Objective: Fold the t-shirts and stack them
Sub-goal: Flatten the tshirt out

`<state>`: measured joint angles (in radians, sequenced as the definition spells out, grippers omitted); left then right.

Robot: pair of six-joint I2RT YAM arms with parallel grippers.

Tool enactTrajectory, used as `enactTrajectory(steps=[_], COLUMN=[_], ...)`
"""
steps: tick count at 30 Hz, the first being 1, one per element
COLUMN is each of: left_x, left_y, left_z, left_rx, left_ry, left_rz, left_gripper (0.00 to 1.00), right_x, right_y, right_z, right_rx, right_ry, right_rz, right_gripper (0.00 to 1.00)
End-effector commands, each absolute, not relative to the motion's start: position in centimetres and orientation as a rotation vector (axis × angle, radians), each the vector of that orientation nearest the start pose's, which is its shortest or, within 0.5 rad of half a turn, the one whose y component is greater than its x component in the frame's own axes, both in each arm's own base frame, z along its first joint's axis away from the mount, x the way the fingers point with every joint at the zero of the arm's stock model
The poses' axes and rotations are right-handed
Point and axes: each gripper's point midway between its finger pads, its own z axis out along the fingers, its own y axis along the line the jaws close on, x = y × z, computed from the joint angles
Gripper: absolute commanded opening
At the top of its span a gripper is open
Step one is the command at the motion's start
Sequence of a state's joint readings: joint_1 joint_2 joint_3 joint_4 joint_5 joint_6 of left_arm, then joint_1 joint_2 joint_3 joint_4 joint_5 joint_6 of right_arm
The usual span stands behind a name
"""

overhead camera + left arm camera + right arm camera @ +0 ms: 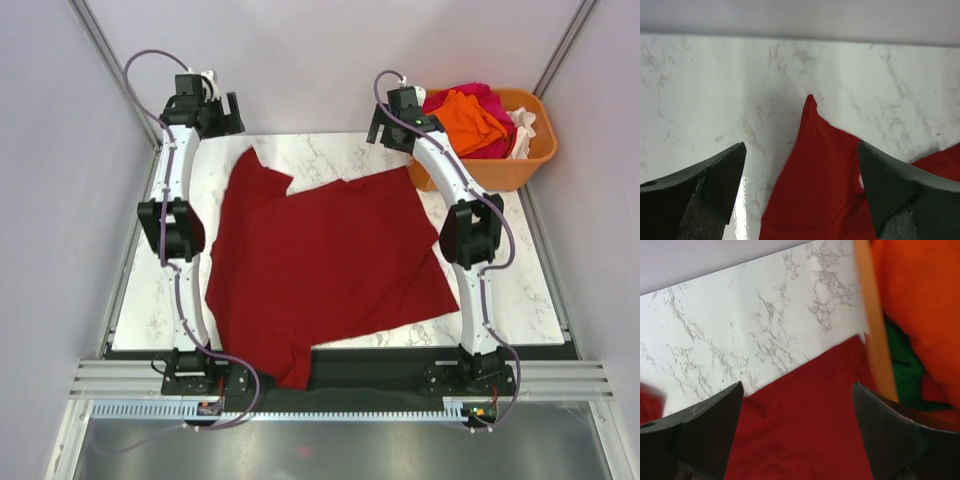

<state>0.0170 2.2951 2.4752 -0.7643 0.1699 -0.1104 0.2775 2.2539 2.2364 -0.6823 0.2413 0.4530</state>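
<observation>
Overhead view: a dark red t-shirt is spread, unfolded and somewhat skewed, over the middle of the marble table, and most of the table's width is covered by it. One pointed corner of it is directed to the upper left of the frame, and a lower part is draped over the table's bottom edge onto the dark strip between the arm bases. The left gripper is seen at the upper left of the frame, just beyond that pointed corner. In the left wrist view its fingers are spread wide with nothing clamped between them, and the red corner is seen lying flat on the marble below the gap. The right gripper is seen at the upper right, beside the shirt's far right corner and close to an orange plastic tub. In the right wrist view its fingers are likewise parted and empty, with red cloth on the table beneath and the tub's rim at the right of the frame. Heaped in the tub are a bright orange t-shirt, a magenta-pink t-shirt and a white t-shirt. None of the three is folded.
</observation>
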Motion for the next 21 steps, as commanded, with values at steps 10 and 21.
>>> enactTrajectory(steps=[10, 21], left_x=[52.3, 47.1], left_y=[-1.5, -3.7], left_z=[30.3, 18.5], left_rx=[-0.132, -0.209], left_ry=[2.135, 2.379], left_rz=[-0.201, -0.362], left_gripper=[1.0, 0.86], right_x=[54.0, 48.0], right_y=[18.6, 19.5], right_z=[27.0, 17.7], right_rx=[0.131, 0.021], right_ry=[2.088, 2.287], right_rz=[0.206, 0.288], right_gripper=[0.98, 0.98])
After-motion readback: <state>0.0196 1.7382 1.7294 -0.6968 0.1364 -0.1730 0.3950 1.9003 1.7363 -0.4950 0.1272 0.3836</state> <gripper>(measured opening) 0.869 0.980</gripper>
